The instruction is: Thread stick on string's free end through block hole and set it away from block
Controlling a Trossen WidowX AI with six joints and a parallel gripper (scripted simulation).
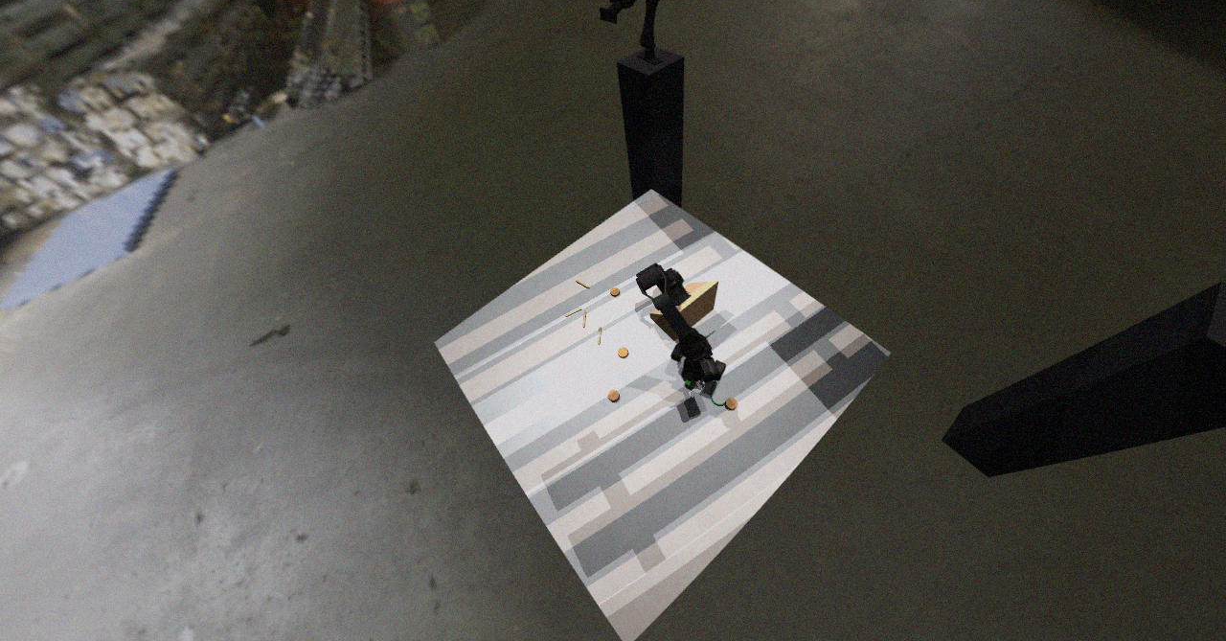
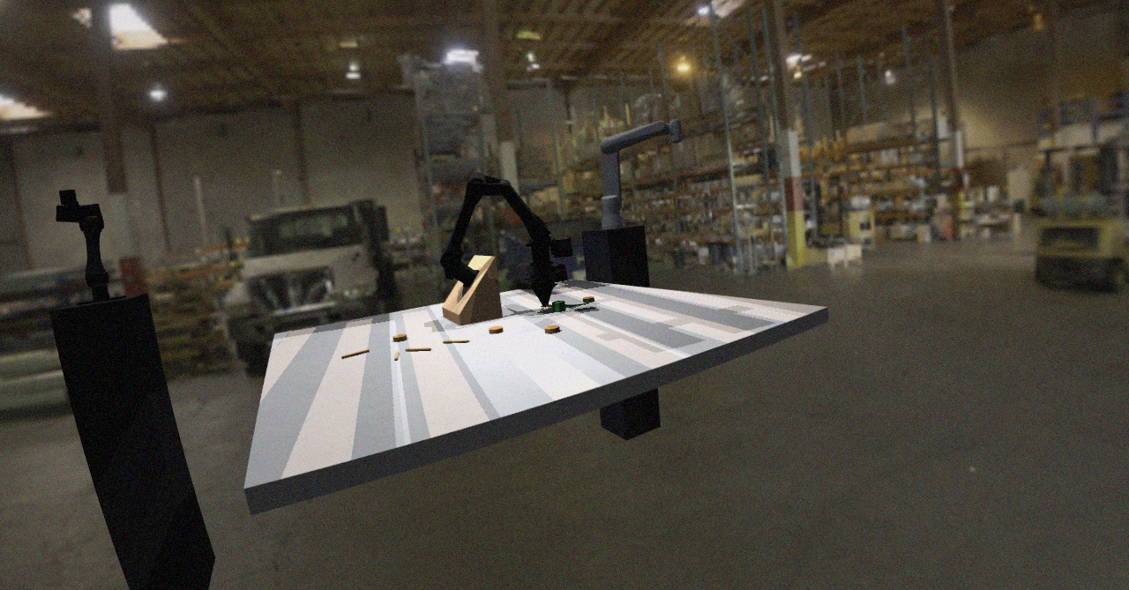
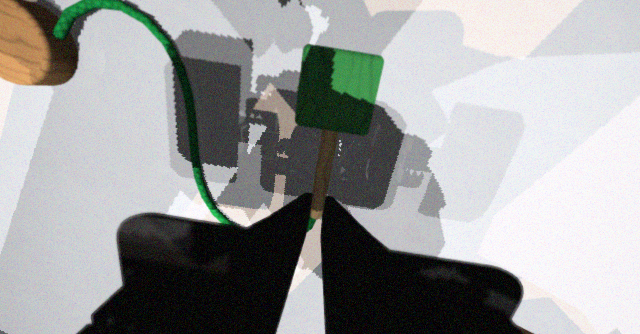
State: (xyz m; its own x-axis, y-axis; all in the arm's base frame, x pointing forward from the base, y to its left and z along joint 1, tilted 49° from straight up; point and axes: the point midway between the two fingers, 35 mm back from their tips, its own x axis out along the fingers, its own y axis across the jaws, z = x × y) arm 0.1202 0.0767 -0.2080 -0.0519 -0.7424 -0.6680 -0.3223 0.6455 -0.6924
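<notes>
Gripper (image 1: 697, 382) (image 2: 544, 304) (image 3: 317, 202) holds stick (image 3: 325, 169), tip hidden by green block (image 1: 689, 385) (image 2: 557, 305) (image 3: 339, 89).

We see our black arm (image 1: 679, 321) (image 2: 517, 205) right of centre in the top view; in the exterior view it arches near the centre, its forearm sloping down rightward. Our gripper (image 1: 698, 386) (image 2: 544, 304) (image 3: 317, 202) points downward there, its fingertips nearly together, pinched around something thin at the wrist view's lower centre.
</notes>
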